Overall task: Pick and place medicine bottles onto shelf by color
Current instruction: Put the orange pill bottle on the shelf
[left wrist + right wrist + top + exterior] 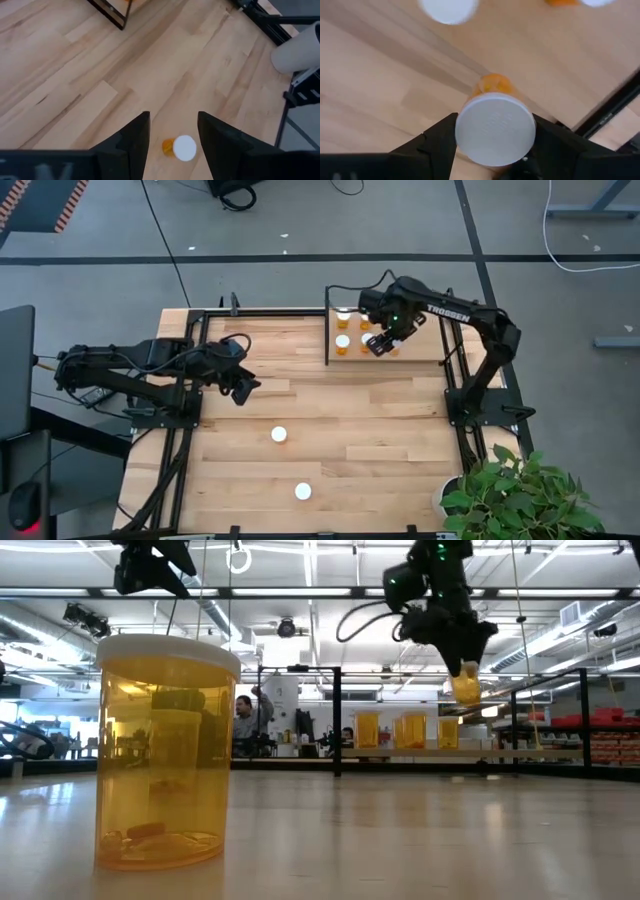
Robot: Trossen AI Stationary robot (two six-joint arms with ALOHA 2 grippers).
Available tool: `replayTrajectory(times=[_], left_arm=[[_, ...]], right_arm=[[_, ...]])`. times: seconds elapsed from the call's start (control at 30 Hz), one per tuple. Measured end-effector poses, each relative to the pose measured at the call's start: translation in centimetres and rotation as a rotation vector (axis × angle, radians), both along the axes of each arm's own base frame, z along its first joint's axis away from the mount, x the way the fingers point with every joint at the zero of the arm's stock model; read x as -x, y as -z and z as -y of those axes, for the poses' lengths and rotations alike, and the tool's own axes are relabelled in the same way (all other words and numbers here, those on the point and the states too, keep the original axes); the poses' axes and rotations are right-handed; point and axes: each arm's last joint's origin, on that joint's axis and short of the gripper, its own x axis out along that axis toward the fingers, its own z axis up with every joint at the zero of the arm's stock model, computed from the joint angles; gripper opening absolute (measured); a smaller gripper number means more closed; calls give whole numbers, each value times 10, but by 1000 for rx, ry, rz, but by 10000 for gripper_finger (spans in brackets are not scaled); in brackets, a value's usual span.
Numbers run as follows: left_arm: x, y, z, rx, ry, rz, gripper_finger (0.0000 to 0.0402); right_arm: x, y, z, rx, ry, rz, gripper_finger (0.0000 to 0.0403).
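Note:
My right gripper (380, 342) hangs over the shelf (420, 345) at the table's far right, shut on a medicine bottle (465, 688) with an orange body and a white cap (495, 128). Four more bottles (367, 730) (410, 730) (447, 732) stand upright on the shelf. On the tabletop, one bottle (279, 435) stands mid-table and another (303, 492) near the front edge, which looms large in the low view (160, 750). My left gripper (245, 387) is held open above the table's left half, and a bottle (180, 148) shows far below its fingers. My right gripper pinches the bottle at its capped top end (495, 128) between the two fingers, one on each side of the cap. The fingers come from above, pointing down. The orange body (465, 688) hangs below them, nearly upright, clear of the shelf.
Black metal bars (328, 325) edge the shelf and run along both table sides (455, 395). A potted plant (520, 495) stands at the near right corner. People (243, 715) are in the room beyond the table. Bare wood lies between the two loose bottles and the shelf.

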Motion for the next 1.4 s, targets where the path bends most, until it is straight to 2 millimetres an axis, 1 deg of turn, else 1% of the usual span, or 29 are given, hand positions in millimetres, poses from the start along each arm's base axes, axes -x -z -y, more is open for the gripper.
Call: replayTrajectory(times=[0.1,0.2,0.3,0.4,0.57,0.77,0.93,1.23,1.4], left_arm=[[0,0,4,-2,10,1,172],[0,0,6,-7,-8,5,172],[0,0,6,-6,-24,8,172],[0,0,6,-10,-22,7,172],[0,0,5,-38,-30,7,172],[0,0,5,-24,-51,11,172],[0,0,5,-1,-73,16,172],[0,0,5,31,-102,23,172],[0,0,5,31,-102,23,172]], right_arm=[[18,10,3,18,41,38,233],[33,21,2,59,143,109,233],[41,31,-1,83,218,157,233],[42,37,-2,80,224,152,233],[36,44,3,89,223,146,233],[26,56,14,103,236,170,233],[26,68,24,71,236,129,233],[34,68,37,67,250,137,233],[37,68,41,70,266,139,233]])
